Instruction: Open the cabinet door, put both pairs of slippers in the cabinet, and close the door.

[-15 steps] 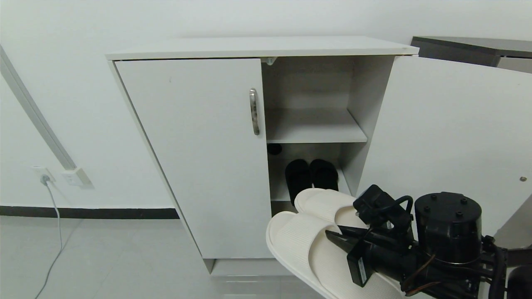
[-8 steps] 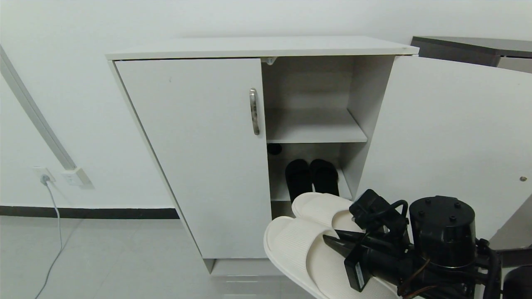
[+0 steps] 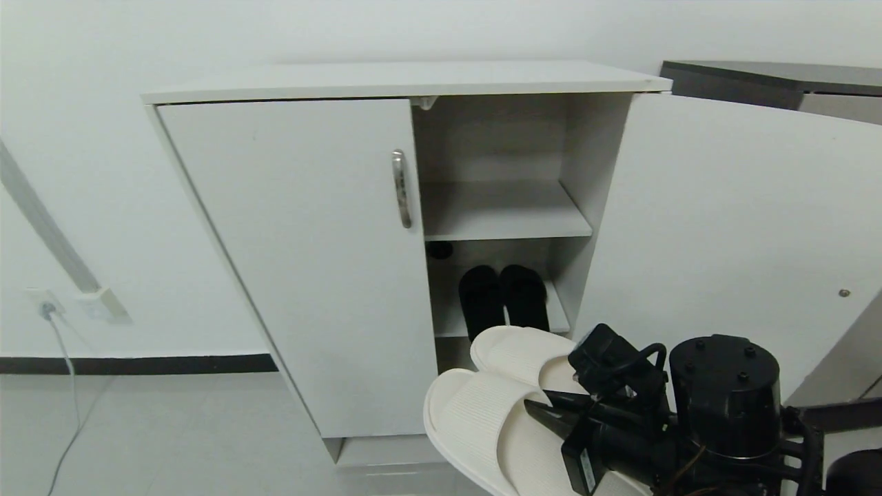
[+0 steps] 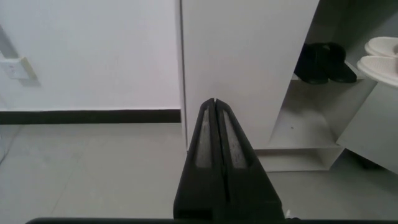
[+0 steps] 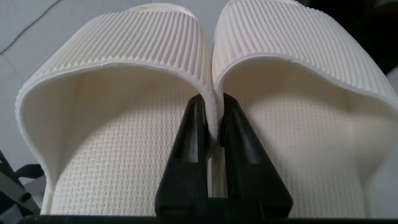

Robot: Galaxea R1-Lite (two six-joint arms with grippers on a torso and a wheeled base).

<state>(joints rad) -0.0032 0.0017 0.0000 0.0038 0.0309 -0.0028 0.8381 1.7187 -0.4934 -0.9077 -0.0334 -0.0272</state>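
Note:
A white cabinet (image 3: 289, 262) stands against the wall with its right door (image 3: 730, 234) swung open and its left door shut. A pair of black slippers (image 3: 501, 297) lies on the lower shelf inside. My right gripper (image 3: 541, 406) is shut on the inner edges of a pair of white slippers (image 3: 482, 413), held side by side in the air just in front of the opening, toes toward the cabinet. In the right wrist view the fingers (image 5: 194, 134) pinch the two white slippers (image 5: 124, 137) together. My left gripper (image 4: 214, 109) is shut and holds nothing, low above the floor facing the cabinet's closed door.
An upper shelf (image 3: 503, 210) inside the cabinet is bare. A metal handle (image 3: 401, 188) sits on the closed left door. A wall socket with a cable (image 3: 48, 313) is at the far left, over grey floor tiles. A dark unit (image 3: 772, 79) stands behind the open door.
The head view has shifted, so the cabinet appears further left. My right gripper with the white slippers has edged slightly down in the head view.

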